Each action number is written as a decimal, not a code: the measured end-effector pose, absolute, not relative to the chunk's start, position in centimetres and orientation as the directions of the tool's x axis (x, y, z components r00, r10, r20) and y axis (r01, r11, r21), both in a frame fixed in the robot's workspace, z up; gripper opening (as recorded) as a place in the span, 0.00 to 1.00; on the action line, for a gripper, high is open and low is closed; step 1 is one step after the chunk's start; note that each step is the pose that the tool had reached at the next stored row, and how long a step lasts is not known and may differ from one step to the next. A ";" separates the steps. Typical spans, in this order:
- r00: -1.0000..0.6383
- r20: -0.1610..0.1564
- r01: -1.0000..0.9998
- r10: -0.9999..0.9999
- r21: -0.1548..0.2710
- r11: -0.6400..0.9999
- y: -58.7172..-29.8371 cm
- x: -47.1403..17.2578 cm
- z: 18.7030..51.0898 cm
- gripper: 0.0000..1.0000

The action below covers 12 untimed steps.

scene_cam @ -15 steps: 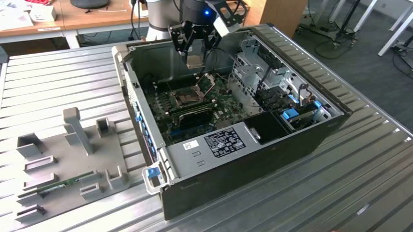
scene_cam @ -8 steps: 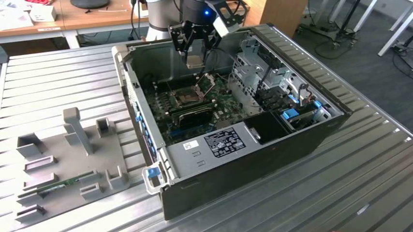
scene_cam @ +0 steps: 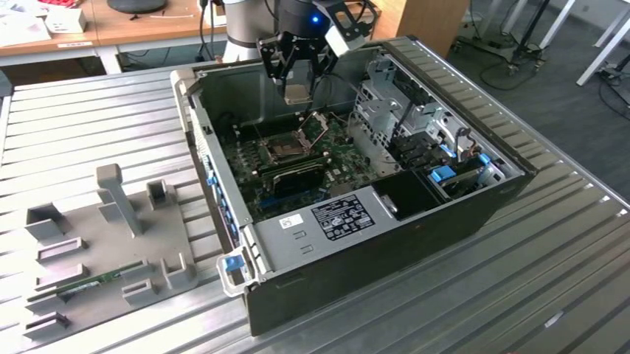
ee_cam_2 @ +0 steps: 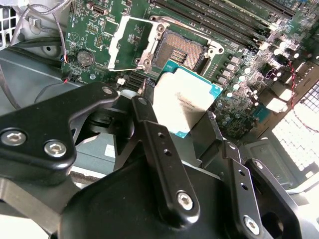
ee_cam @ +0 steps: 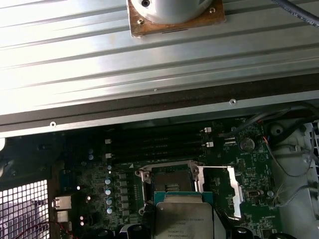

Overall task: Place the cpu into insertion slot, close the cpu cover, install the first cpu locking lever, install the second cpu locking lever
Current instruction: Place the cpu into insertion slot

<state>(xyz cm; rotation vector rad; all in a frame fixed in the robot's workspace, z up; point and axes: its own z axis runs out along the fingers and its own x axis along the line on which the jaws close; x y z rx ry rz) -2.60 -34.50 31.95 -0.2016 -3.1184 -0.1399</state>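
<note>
My gripper [ee_cam_2: 182,124] clamps the cpu [ee_cam_2: 187,97] by its edges, just above the empty insertion slot [ee_cam_2: 182,50]; the cpu cover [ee_cam_2: 113,50] stands open, so inserting the cpu and closing the cover are still to do

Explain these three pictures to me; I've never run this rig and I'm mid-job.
The exterior view, from a camera off the arm, shows one robot arm reaching into an open black computer case lying on a ribbed metal table. A grey fixture tray sits toward the exterior view's left. Both wrist views come from cameras riding on the arm, looking at the green circuit board. The black jaws are shut on the small flat square silvery cpu, held clear above the empty square insertion slot with its silvery rim. The thin silvery cpu cover is swung open beside the slot.
</note>
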 end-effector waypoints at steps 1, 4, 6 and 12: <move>-0.992 0.019 0.130 0.129 0.088 0.988 -34.5 -2.6 31.9 0.54; -0.991 0.019 0.136 0.134 0.088 0.987 -34.5 -2.6 31.9 0.54; -0.990 0.019 0.139 0.138 0.088 0.986 -34.5 -2.6 31.9 0.54; -0.990 0.019 0.139 0.138 0.088 0.986 -34.5 -2.6 31.9 0.54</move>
